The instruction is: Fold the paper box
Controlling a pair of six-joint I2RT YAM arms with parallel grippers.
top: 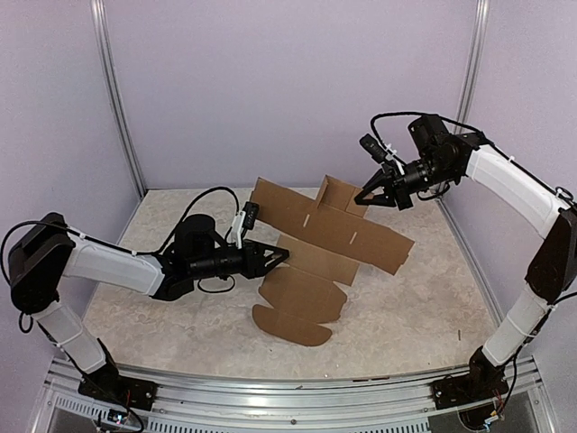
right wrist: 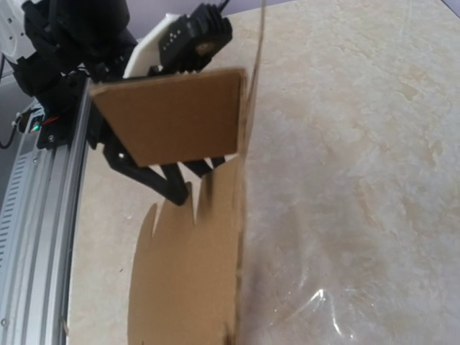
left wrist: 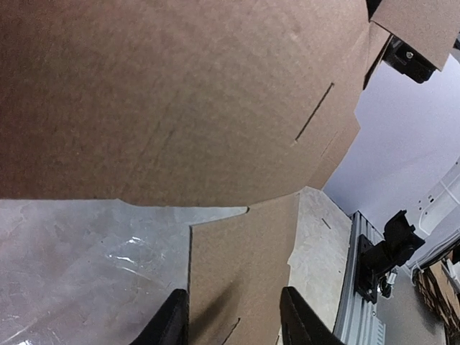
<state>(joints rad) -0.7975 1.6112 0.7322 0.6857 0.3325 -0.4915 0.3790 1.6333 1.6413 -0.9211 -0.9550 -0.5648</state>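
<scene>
The paper box (top: 343, 233) looks light, stiff, crease-prone; best gripped at edges. Right pincer (top: 363, 198) clenches its upper flap; left pincer (top: 283, 254) parted at mid-frame panel.

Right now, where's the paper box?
Top view: paper box mid-table, partly lifted, between left gripper at its left side and right gripper pinching its far flap.

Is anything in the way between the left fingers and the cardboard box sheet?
Nothing visible. The left gripper is right at the paper box, its open fingers either side of a lower panel. The right gripper grips a far flap, clear of that approach.
</scene>
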